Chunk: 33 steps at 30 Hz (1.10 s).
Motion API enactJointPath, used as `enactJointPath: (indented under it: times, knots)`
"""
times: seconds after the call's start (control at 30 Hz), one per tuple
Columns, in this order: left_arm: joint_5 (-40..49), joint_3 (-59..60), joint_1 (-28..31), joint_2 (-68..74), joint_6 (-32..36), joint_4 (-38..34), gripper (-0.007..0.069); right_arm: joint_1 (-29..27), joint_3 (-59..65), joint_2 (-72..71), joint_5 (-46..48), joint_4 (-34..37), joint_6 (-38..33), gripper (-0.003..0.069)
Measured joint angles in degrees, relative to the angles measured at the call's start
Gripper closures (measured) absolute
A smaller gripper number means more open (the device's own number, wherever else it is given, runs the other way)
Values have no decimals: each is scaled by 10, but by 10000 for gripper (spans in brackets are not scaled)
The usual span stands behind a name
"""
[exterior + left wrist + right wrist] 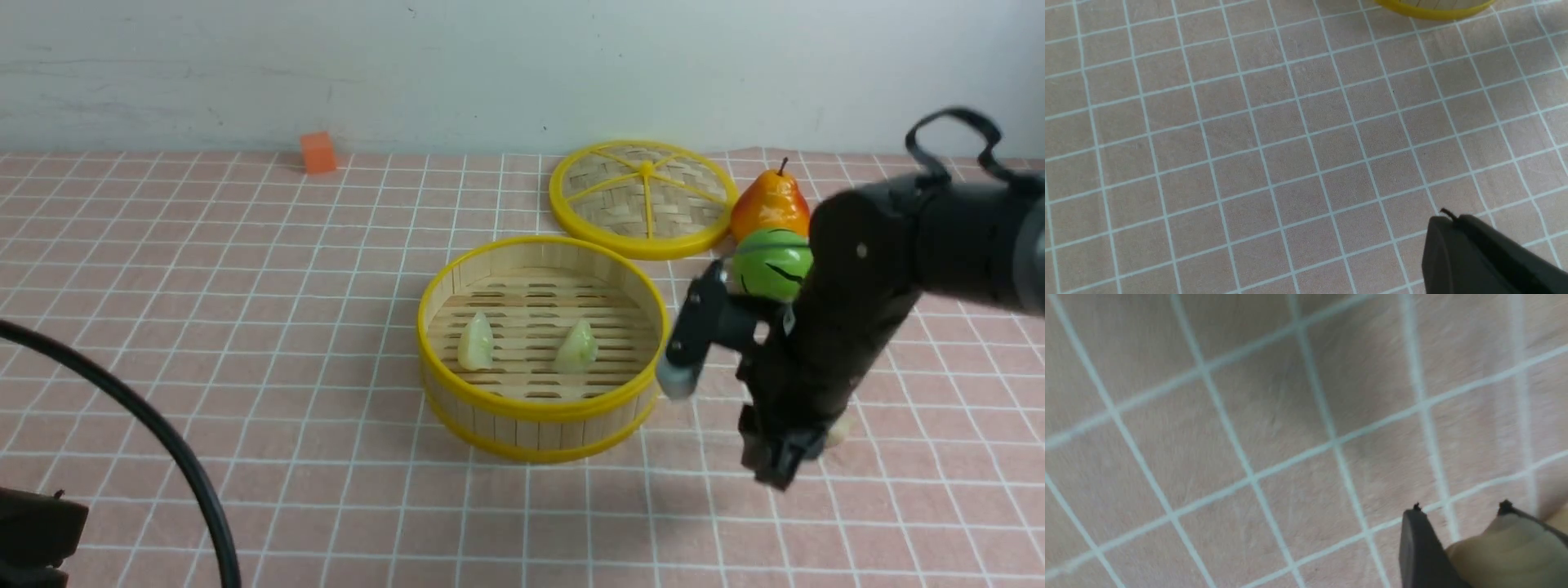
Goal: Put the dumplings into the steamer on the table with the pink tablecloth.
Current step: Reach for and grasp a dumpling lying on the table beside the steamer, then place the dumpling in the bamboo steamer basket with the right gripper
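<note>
Two dumplings (478,341) lie inside the steamer (539,408) at the middle of the table (245,327), a third dumpling (1494,551) is clamped in the right end effector (1459,506) just beside the steamer toward the right edge, a fourth is partly hidden behind the right end effector, and the left end effector (1453,245) shows too little to tell its state.

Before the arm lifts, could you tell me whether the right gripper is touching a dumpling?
Touching. The right wrist view shows the dumpling between the two fingers of the right gripper, with no gap on either side.
</note>
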Motion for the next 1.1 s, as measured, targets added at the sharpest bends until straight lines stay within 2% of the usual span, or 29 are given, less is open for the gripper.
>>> enactJointPath:
  times: [0.17, 0.4, 0.53, 0.7, 0.8, 0.87, 0.97, 1.1]
  knots:
    - [-7, 0, 0, 0, 0, 0, 638, 34, -113, 6, 7, 50, 78, 428]
    - [-12, 0, 0, 0, 0, 1, 638, 86, -200, 107, -122, 71, 161, 428]
    - [-6, 0, 0, 0, 0, 1, 638, 89, -212, 173, -159, 71, 187, 428]
    - [2, 0, 0, 0, 0, 2, 638, 89, -212, 211, -160, 73, 193, 426]
    - [4, 0, 0, 0, 0, 2, 638, 89, -214, 209, -155, 73, 193, 361]
    - [4, 0, 0, 0, 0, 4, 638, 89, -215, 192, -138, 72, 193, 247]
    - [4, 0, 0, 0, 0, 4, 638, 88, -226, 154, -94, 65, 193, 135]
    - [4, 0, 0, 0, 0, 6, 638, 85, -242, 85, -10, 19, 195, 71]
